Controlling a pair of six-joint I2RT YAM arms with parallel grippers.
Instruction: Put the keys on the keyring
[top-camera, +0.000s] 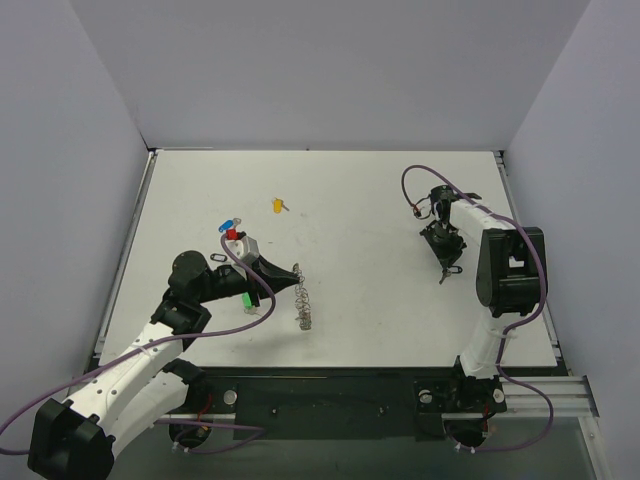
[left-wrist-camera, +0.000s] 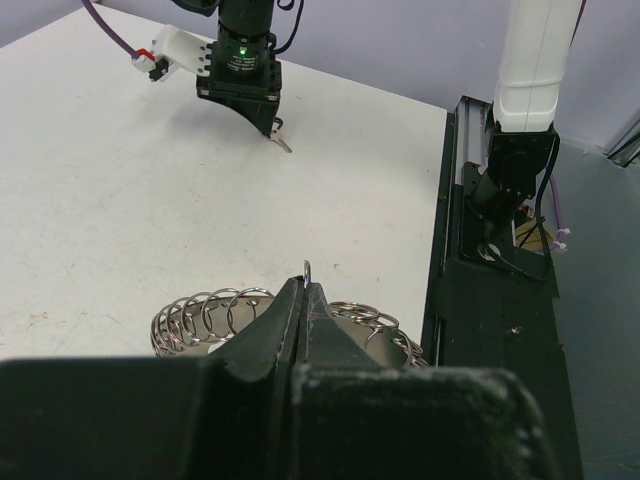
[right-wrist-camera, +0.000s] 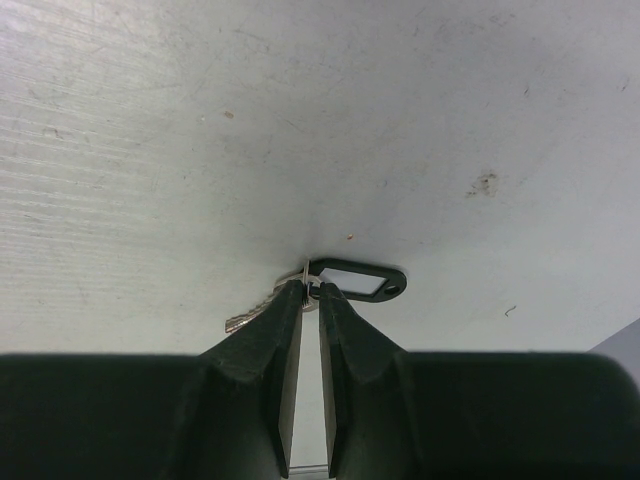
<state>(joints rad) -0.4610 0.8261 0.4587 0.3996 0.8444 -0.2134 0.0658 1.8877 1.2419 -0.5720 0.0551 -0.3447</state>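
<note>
The keyring (top-camera: 304, 308), a lacy coil of silver wire, hangs above the white table (top-camera: 360, 200) at front centre. My left gripper (top-camera: 291, 276) is shut on one wire loop of it. In the left wrist view the loop sticks up between the closed tips (left-wrist-camera: 307, 283) and the coils (left-wrist-camera: 205, 316) spread to both sides. My right gripper (top-camera: 446, 264) is at the table surface on the right, its jaws nearly closed on the small ring of a black key (right-wrist-camera: 357, 281). The key's silver blade (right-wrist-camera: 246, 318) points left. Yellow (top-camera: 278, 205), blue (top-camera: 228, 222), black (top-camera: 222, 258) and green (top-camera: 245, 298) keys lie by the left arm.
A small red piece (top-camera: 234, 233) shows beside the left wrist's white camera mount. The black base rail (top-camera: 330, 405) runs along the near edge. Grey walls close in the table on three sides. The right gripper shows far off in the left wrist view (left-wrist-camera: 243, 80).
</note>
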